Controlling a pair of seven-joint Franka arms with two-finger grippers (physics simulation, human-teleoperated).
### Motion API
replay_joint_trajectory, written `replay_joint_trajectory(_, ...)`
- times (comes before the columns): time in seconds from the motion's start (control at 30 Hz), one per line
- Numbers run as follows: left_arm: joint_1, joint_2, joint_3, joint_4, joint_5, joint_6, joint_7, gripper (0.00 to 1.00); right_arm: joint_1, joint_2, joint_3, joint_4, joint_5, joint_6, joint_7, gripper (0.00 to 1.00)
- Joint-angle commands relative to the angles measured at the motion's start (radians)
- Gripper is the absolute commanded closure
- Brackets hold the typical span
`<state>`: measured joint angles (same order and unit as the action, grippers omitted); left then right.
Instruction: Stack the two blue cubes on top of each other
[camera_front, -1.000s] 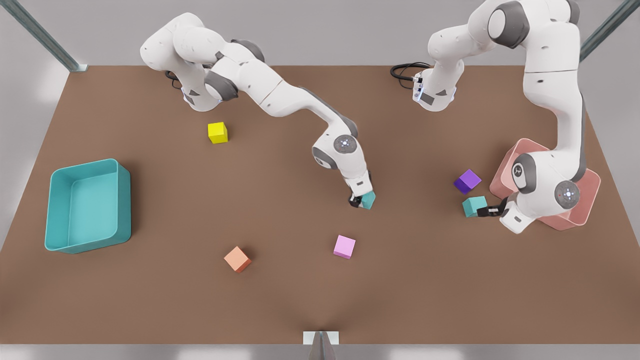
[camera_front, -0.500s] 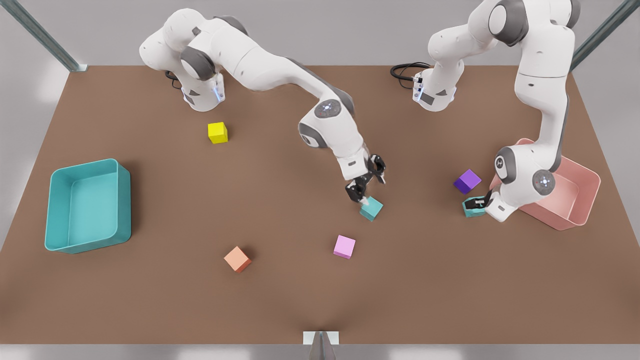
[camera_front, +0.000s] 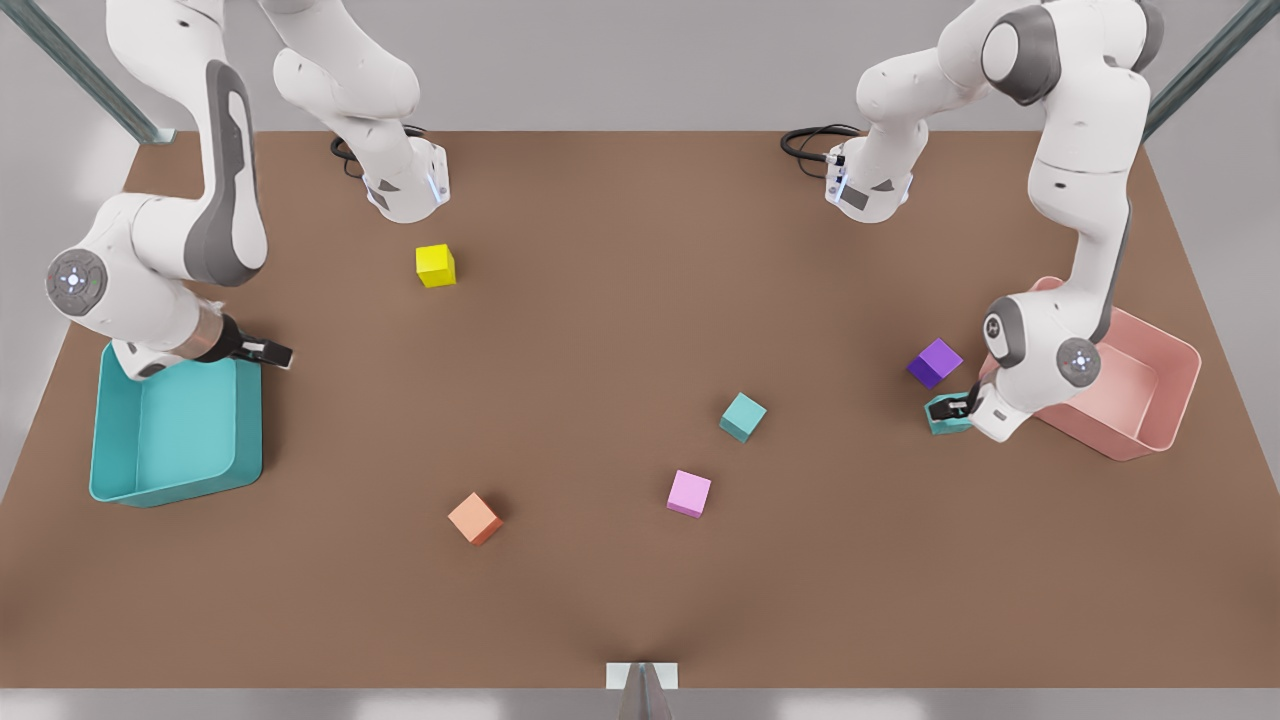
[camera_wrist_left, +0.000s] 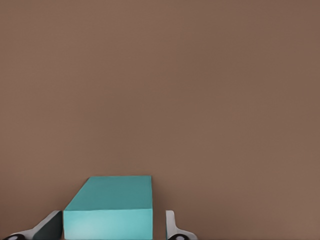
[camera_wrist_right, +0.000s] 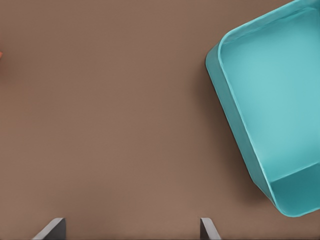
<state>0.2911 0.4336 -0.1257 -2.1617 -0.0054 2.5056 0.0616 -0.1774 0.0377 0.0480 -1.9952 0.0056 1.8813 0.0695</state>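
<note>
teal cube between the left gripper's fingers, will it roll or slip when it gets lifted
Probably neither. The teal cube has flat faces and square edges, so it should sit rather than roll. The left gripper brackets two parallel sides, which favours a steady hold. Its matte, rigid-looking surface suggests little slip, though one finger seems slightly off the face.

Two white robot arms with grey joints
Rounded glossy shells, dark grey bands at the elbows, a round grey disc with small whitish lights on each wrist, black fingers, black cables coiled behind both bases
</note>
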Motion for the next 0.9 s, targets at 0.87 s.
replay_joint_trajectory(0.87,-0.322,-0.087,-0.170,0.252,0.008,-0.372,-0.651,0.35,0.088,-0.016,0.046,-0.011,-0.001,0.047,-0.022,0.00)
